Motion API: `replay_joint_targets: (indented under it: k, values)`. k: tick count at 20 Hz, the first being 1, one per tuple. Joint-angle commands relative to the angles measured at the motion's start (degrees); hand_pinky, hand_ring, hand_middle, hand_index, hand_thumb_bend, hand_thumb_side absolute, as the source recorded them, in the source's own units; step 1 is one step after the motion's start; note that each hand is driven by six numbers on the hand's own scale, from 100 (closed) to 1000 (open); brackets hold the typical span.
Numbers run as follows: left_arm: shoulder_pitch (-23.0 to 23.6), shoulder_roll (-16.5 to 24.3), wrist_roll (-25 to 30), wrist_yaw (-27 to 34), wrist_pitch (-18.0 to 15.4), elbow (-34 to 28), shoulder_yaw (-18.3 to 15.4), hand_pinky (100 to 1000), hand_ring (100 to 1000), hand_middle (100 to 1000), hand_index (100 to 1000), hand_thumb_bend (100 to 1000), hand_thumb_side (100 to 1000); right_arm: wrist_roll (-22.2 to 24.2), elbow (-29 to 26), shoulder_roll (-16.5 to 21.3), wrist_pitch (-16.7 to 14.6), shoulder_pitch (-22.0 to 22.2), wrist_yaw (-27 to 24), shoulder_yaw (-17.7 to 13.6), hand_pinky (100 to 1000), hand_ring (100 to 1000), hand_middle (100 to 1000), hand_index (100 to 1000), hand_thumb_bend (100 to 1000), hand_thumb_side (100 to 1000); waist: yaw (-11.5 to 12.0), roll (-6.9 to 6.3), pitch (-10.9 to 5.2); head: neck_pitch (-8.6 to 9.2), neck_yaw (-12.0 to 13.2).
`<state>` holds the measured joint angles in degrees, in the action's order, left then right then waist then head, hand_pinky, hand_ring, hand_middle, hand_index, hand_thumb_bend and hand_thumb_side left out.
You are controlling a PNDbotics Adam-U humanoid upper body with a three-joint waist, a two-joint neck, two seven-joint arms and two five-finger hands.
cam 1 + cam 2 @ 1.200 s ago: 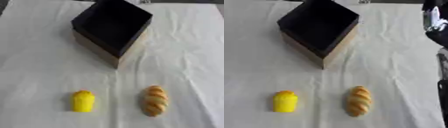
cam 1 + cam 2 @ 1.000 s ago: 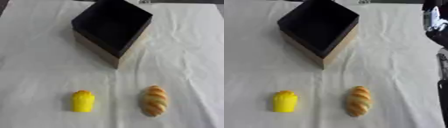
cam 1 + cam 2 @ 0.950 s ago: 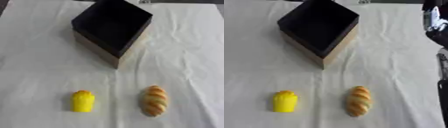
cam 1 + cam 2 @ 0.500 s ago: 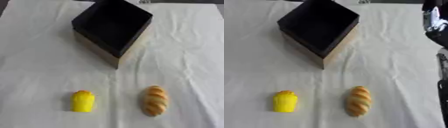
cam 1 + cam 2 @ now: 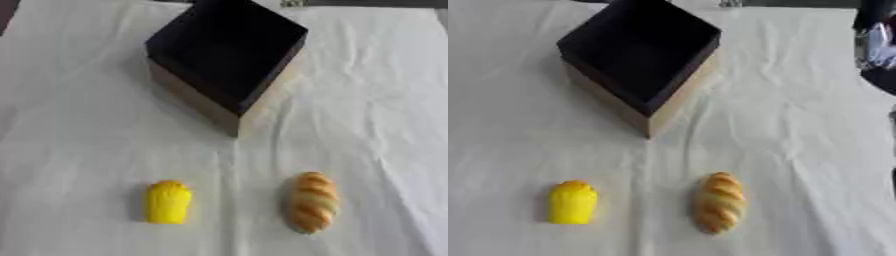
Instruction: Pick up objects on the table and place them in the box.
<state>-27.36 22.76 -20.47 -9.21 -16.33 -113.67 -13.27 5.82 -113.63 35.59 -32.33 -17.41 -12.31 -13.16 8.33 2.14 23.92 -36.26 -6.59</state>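
1. Box (image 5: 229, 55): dark inside, tan outer walls, open top, turned corner-on toward the camera, on the far middle of a white cloth (image 5: 79, 130) spread over the table.
2. Nothing visible inside the box but its dark lining.
3. Yellow object (image 5: 167, 202): small, rounded at the far end, squared at the near end, lying on the cloth near the front edge, left of centre, well apart from the box.
4. Bread roll (image 5: 311, 201): golden brown with pale slashes across the top, lying lengthwise on the cloth to the right of the yellow object, apart from it and from the box.
5. Both items roughly level with each other, nearer the camera than the box's front corner.
6. Black and silver robot arm (image 5: 877, 45): only at the right edge of the right eye view, upper part, off the cloth's middle.
7. Hands: neither one in view, so cannot tell how far the fingers are spread or whether anything is held.
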Motion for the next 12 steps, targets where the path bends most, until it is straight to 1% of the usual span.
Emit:
replay_joint_targets:
  k: [1, 3, 6, 9, 12]
  values:
    - [0.1, 2.5, 0.0, -0.3, 0.2, -0.9, -0.4, 831, 819, 784, 888, 322, 528, 0.7, -1.0, 9.9, -7.0, 4.1, 4.6, 1.2, 870, 827, 609, 838, 100, 100, -0.4, 0.17, -1.69, -0.34, 0.8]
    - [0.3, 2.9, 0.0, -0.4, 0.3, -0.9, -0.5, 832, 819, 784, 888, 322, 529, -0.6, -1.0, 14.7, -11.2, 7.8, 9.8, 2.0, 861, 834, 634, 846, 100, 100, -0.8, 0.40, -1.80, -0.38, 1.0]
    - [0.6, 3.2, 0.0, -0.5, 0.3, -0.9, -0.5, 832, 819, 784, 888, 320, 530, -3.4, -1.0, 19.7, -15.4, 12.0, 18.1, 3.7, 855, 841, 672, 858, 100, 100, -1.1, 0.55, -1.86, -0.30, 1.2]
    - [0.7, 3.3, 0.0, -0.6, 0.3, -0.9, -0.4, 831, 819, 784, 888, 319, 531, -6.0, -1.0, 23.2, -17.6, 15.4, 26.9, 5.7, 853, 850, 706, 869, 100, 100, -1.3, 0.65, -1.83, -0.21, 1.3]
    - [0.8, 3.4, 0.1, -0.5, 0.3, -0.9, -0.4, 832, 819, 785, 888, 317, 534, -9.2, -1.0, 25.2, -18.8, 18.0, 35.2, 7.5, 856, 856, 729, 876, 100, 105, -1.4, 0.70, -1.74, -0.18, 1.5]
